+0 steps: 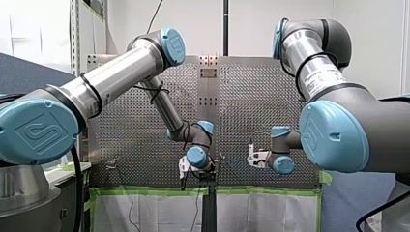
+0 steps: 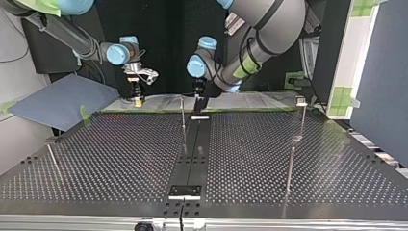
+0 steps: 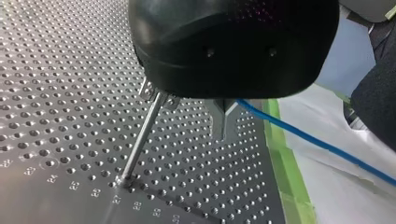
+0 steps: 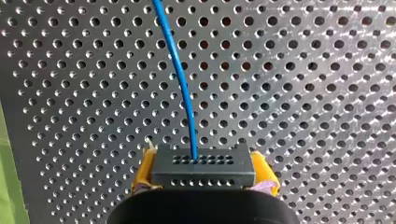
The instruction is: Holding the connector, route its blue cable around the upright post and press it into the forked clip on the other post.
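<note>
1. The dark grey rectangular connector (image 4: 203, 167) is clamped between the yellow pads (image 4: 144, 170) of my right gripper (image 4: 204, 176).
2. The thin blue cable (image 4: 180, 74) is seen leaving its face over the perforated metal table (image 4: 303, 93).
3. The cable is traced to my left gripper (image 3: 223, 119), whose fingers can be seen.
4. A slim fork-topped metal post (image 3: 142, 135) is noted just beside it.

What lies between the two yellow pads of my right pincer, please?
The dark connector sits clamped between the yellow pads of my right pincer, its blue cable running out ahead over the perforated table; the right wrist view shows this.
</note>
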